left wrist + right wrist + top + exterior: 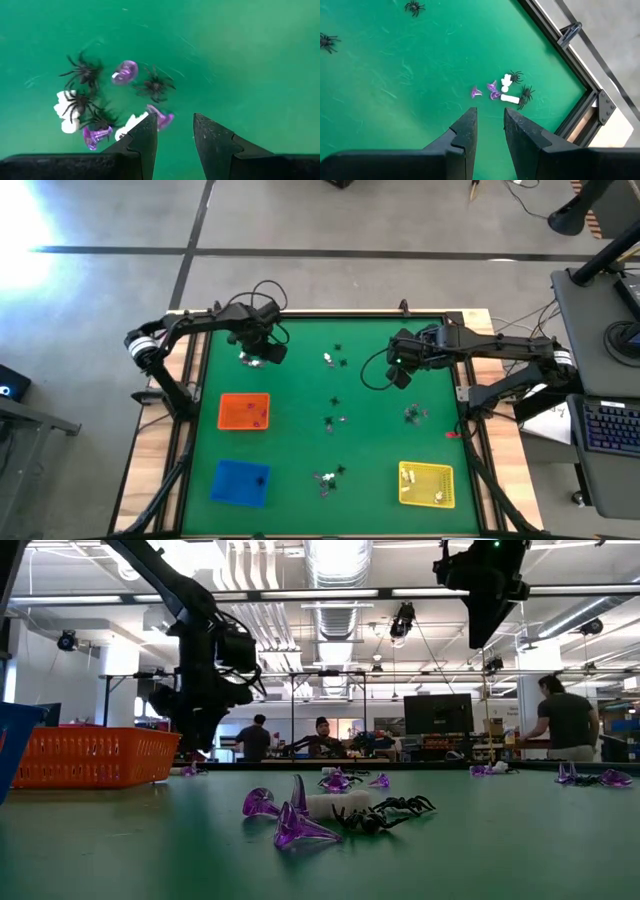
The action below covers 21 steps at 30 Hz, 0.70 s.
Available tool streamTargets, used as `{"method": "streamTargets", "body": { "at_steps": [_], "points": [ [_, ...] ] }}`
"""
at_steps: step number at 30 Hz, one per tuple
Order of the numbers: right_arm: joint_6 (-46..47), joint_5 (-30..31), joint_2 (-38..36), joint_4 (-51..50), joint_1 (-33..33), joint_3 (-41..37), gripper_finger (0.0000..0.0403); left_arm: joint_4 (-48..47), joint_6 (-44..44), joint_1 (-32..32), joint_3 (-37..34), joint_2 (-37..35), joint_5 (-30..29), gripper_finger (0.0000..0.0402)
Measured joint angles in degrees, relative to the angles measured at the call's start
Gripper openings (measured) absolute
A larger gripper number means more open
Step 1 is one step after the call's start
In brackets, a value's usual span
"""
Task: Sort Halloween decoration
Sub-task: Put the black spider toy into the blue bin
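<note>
Halloween decoration (335,420) lies in small clusters across the open green mat (300,440), both jaws parted, empty.

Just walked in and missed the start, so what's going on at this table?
A two-armed robot is sorting tiny Halloween trinkets on a green table into orange, blue and yellow trays. The left hand hovers open and empty over a cluster of black spiders, purple pieces and white pieces. The right hand hangs open and empty above another small cluster near the table's edge.
</note>
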Motion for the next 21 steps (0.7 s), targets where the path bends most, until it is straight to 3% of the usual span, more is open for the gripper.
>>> {"method": "streamTargets", "body": {
  "at_steps": [21],
  "points": [
    [0.5, -0.5, 0.0, 0.4, 0.1, 0.0, 0.0089, 4.3, -3.4, 2.0, 0.1, 7.0, 0.0, 0.0109]
  ]
}}
